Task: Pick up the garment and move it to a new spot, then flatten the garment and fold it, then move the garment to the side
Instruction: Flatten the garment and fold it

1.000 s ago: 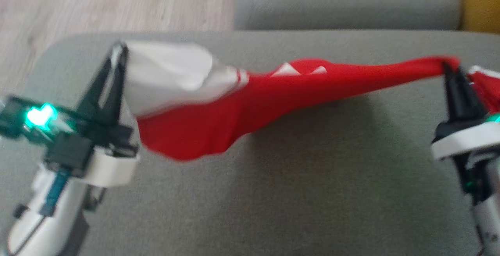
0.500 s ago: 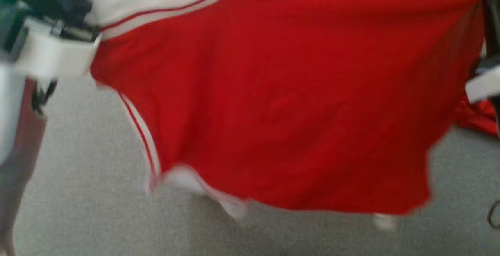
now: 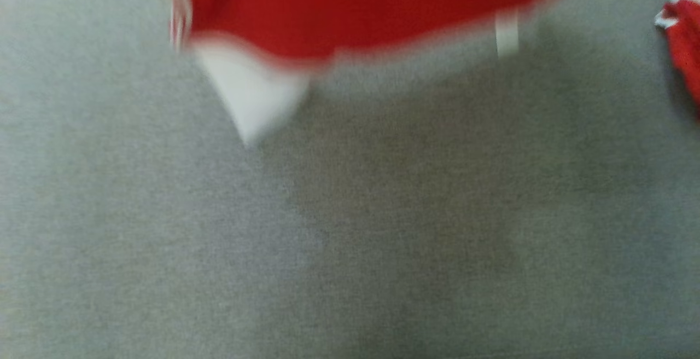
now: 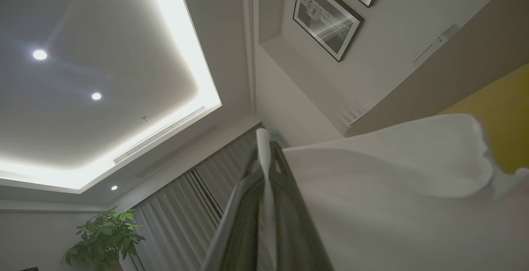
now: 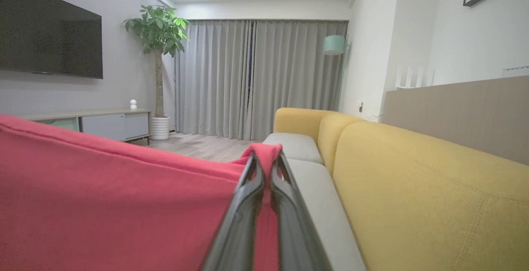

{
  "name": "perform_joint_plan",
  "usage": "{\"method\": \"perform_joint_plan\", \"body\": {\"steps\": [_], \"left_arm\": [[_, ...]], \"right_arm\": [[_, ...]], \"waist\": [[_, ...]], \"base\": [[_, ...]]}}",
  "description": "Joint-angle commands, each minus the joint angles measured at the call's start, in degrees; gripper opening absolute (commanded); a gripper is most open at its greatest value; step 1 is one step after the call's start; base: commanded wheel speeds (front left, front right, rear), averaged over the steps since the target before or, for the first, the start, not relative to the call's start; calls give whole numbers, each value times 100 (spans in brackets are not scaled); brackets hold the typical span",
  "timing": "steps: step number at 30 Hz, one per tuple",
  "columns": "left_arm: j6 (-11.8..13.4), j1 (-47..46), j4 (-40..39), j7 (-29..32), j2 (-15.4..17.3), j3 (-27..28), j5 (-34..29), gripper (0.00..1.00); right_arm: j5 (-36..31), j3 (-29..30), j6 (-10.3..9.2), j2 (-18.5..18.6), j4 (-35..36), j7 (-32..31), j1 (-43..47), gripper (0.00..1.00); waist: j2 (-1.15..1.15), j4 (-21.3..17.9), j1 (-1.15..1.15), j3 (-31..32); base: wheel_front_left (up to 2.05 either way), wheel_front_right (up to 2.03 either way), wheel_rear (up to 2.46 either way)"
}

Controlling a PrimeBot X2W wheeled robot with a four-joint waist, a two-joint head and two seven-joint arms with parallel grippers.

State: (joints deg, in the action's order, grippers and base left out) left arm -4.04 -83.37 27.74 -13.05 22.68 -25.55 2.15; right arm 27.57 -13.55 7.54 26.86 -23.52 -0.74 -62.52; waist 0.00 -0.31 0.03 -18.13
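Note:
The garment (image 3: 372, 9) is red with white sleeves and trim. Its blurred lower hem hangs at the top of the head view, above the grey sofa seat (image 3: 350, 227), with a white corner drooping lowest. In the left wrist view my left gripper (image 4: 264, 151) is shut on a white part of the garment (image 4: 392, 196) and points up toward the ceiling. The right wrist view has my right gripper (image 5: 264, 161) shut on a red edge of the garment (image 5: 103, 196), which spreads away to the left.
More red cloth with white trim (image 3: 683, 47) lies at the right edge of the seat. A yellow sofa back (image 5: 413, 188) runs along the right. A TV (image 5: 49, 35), a low cabinet (image 5: 91, 124), a plant (image 5: 159, 35) and curtains (image 5: 256, 77) stand across the room.
The garment went from stretched low between the grippers to hanging spread out. The head view has since shifted, so the cloth sits higher in it and both grippers have left it.

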Motion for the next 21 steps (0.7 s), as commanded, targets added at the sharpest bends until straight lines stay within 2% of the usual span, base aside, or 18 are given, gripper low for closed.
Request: {"method": "perform_joint_plan", "body": {"steps": [1, 5, 10, 16, 21], "left_arm": [[83, -416, -14, -71, 168, 204, -72, 0], [159, -694, 228, -182, -12, 179, -72, 0], [79, -268, -160, -193, -33, 130, 62, 0], [22, 1171, -872, -194, 109, 49, 242, 0], [135, 2893, -1579, -194, 347, 21, 303, 0]], "right_arm": [[26, -54, -5, 133, 32, 154, -325, 0], [41, -248, -5, 254, -351, 483, -795, 0], [127, -610, -5, 444, -737, 707, -692, 0], [392, -824, -5, 486, -1208, 1043, 76, 0], [724, -891, -5, 516, -1456, 1259, 1020, 0]], "waist": [[0, -42, -3, -400], [0, 20, -3, -601], [0, 143, -3, -815], [0, 235, -3, -698], [0, 256, -3, -223]], "base": [[0, 0, 0], [0, 0, 0], [0, 0, 0], [0, 0, 0], [0, 0, 0]]}}
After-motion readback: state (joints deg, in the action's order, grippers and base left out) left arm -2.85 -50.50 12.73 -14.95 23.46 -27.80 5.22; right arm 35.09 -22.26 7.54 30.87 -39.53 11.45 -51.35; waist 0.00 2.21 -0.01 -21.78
